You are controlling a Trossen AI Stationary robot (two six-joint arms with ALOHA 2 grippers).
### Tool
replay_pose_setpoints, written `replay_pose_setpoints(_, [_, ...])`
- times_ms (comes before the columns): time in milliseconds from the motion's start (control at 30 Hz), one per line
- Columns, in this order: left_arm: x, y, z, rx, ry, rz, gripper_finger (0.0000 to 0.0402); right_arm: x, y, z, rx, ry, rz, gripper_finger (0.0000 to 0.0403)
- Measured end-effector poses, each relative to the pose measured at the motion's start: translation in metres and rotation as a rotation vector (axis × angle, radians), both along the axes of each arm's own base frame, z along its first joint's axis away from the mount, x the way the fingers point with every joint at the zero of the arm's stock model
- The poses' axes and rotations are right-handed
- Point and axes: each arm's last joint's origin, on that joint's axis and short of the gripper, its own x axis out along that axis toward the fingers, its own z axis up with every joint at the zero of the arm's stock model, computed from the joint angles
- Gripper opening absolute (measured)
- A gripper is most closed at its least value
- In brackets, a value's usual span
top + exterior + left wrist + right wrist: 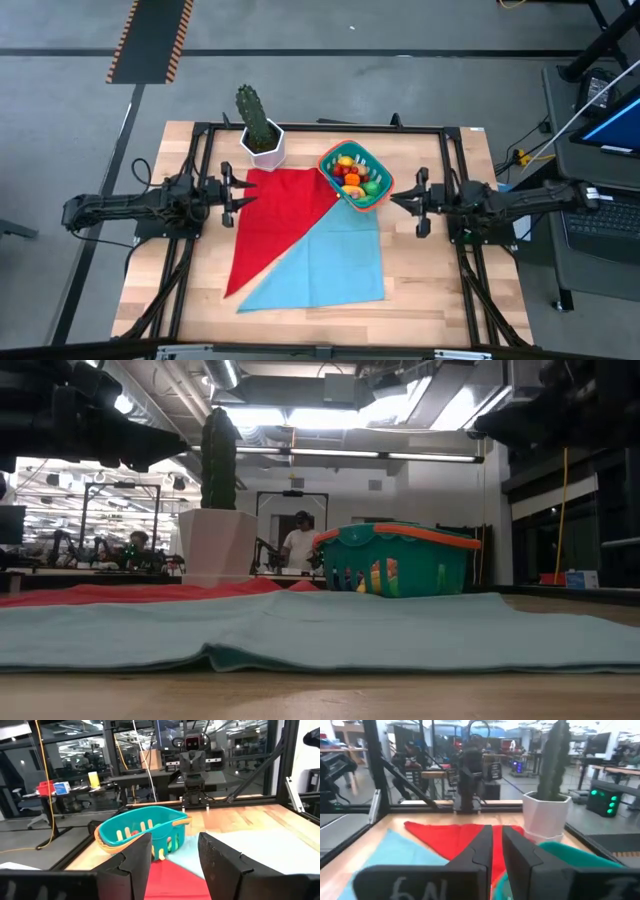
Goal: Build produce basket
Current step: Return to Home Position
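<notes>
In the basket (pixel 387 185) the produce (pixel 352 175) can be told apart by colour from above. At table level only coloured bits are seen through the slots. The basket's near wall, just ahead of the left gripper (pixel 175 840), is partly covered by one finger (pixel 132 865). Beside the right gripper (pixel 497 832) the basket is blurred and cut off at the frame edge. Both arms are cropped in the low view.

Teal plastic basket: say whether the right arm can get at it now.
Probably yes: the right gripper is moving beside the teal plastic basket with the orange rim, nothing standing between them.
</notes>
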Motion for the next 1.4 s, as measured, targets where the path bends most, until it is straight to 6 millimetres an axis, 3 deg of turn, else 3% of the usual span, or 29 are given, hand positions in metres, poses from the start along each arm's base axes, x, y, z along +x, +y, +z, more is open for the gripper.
replay_pose_setpoints(433, [0.0,0.0,-0.002,-0.004,0.025,0.003,0.0155,-0.032,-0.005,-0.005,-0.007,-0.004,-0.031,0.0044])
replay_pose_setpoints(500, [0.0,0.0,-0.002,-0.004,0.025,0.004,0.0157,-0.033,-0.005,-0.006,-0.007,-0.017,-0.032,0.0044])
replay_pose_setpoints(633, [0.0,0.0,-0.002,-0.005,0.024,0.004,0.0159,-0.031,-0.006,-0.027,-0.007,-0.001,-0.044,0.0044])
replay_pose_setpoints(1267, [-0.001,0.003,-0.01,-0.052,0.095,0.029,0.0157,-0.031,-0.006,-0.025,0.02,-0.014,-0.045,0.0044])
replay_pose_setpoints(1400, [-0.001,0.003,-0.01,-0.05,0.095,0.029,0.0159,-0.031,-0.007,-0.037,0.021,0.105,-0.072,0.0044])
